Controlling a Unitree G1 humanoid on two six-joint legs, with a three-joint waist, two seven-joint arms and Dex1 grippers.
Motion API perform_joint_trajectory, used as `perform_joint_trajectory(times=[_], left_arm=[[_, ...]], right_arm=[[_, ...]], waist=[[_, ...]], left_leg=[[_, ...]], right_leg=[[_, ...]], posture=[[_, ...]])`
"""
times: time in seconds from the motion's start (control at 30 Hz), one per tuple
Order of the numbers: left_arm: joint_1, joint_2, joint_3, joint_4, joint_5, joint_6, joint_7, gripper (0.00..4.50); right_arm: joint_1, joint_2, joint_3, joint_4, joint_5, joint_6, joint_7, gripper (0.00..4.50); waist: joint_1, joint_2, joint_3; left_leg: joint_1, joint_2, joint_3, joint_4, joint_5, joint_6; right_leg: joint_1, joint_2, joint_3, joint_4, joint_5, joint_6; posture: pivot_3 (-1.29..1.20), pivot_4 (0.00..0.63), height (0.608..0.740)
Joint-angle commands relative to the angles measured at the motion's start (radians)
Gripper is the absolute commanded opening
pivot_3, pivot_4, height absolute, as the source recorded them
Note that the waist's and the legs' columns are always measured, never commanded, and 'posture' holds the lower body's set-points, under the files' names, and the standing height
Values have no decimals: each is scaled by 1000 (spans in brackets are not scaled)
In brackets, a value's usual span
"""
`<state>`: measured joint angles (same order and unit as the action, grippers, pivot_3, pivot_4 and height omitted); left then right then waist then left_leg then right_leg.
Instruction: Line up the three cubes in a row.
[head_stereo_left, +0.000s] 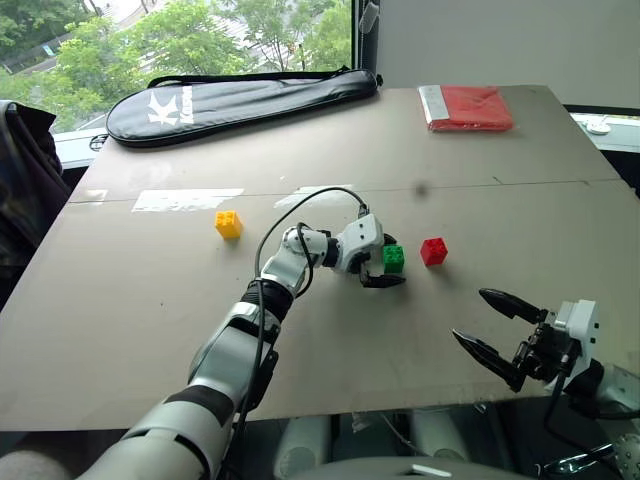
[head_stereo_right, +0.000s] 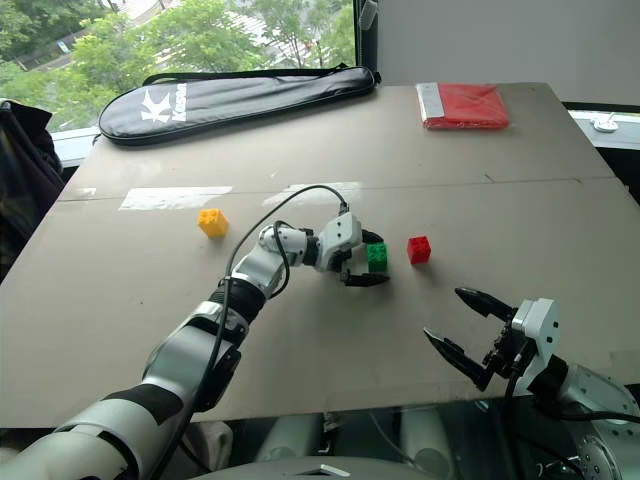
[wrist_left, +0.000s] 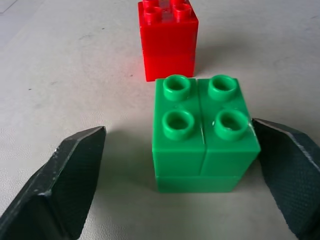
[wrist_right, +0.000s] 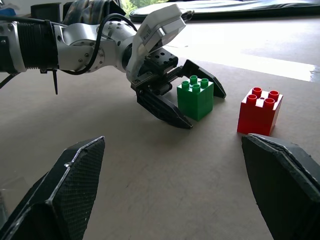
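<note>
Green cube sits on the table between the two black fingers of the left gripper. Fingers spread: one finger touches or nearly touches the brick's side, the other stands clear with bare table between. Brick rests flat on the table, studs up.

Red cube just right of the green one, close but apart, also studs up. Yellow cube well off to the left and slightly farther back, alone on the board. Green and red lie roughly in a line across the table; yellow is a little beyond that line.

Right gripper hovers near the table's near-right edge, fingers wide apart, nothing between them, well apart from the cubes.

Writing: a large white "K" with smaller white lettering beside it on the black racket bag at the far left; the small lettering cannot be read. Flat red packet at the far right, no legible label.

Cubes: glossy plastic studded bricks, four round hollow studs on top. The green one shows a seam down the middle and a seam near its base; the red one shows no seam across its side.
</note>
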<state>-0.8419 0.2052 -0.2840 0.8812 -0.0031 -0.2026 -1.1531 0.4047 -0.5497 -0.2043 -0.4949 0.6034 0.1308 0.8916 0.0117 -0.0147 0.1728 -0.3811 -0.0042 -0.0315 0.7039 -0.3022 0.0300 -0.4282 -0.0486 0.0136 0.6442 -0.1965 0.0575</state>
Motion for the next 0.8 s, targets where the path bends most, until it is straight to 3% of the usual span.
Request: perform_joint_trajectory(times=[0.03,0.27,0.4,0.47,0.57,0.8], left_arm=[[37,33,14,-52,6,18,6,4455],[261,152,126,-524,-189,208,-52,4455],[464,272,214,-810,-256,307,-14,4455],[564,299,281,-951,-292,373,67,4455],[663,249,403,-1063,-277,403,298,4455],[745,135,597,-1085,-114,457,814,4455]], right_arm=[[-21,-15,-21,-23,27,0,16,4500],[-76,-26,-20,-28,72,17,43,4500],[-122,-29,-7,-26,91,32,50,4500],[-150,-31,6,-17,95,41,56,4500],[-190,-32,25,-3,95,52,67,4500],[-270,-32,65,23,104,79,96,4500]], waist=[[-3,0,0],[-23,1,1],[-28,1,1],[-25,2,1],[-10,2,2],[2,1,1]], left_leg=[[0,0,0,0,0,0],[0,6,-3,-1,0,0],[0,7,-2,-1,0,0],[1,7,-2,-1,0,0],[1,7,-2,-1,0,0],[1,6,-3,0,0,0]], right_leg=[[0,0,0,0,0,0],[-1,1,0,1,2,-4],[-2,0,2,1,2,-4],[-2,0,2,1,2,-5],[-2,-1,1,0,-2,-5],[0,0,1,0,0,-2]], posture=[[0,150,701],[0,150,701],[0,150,701],[0,150,701],[0,150,701],[0,150,701]])
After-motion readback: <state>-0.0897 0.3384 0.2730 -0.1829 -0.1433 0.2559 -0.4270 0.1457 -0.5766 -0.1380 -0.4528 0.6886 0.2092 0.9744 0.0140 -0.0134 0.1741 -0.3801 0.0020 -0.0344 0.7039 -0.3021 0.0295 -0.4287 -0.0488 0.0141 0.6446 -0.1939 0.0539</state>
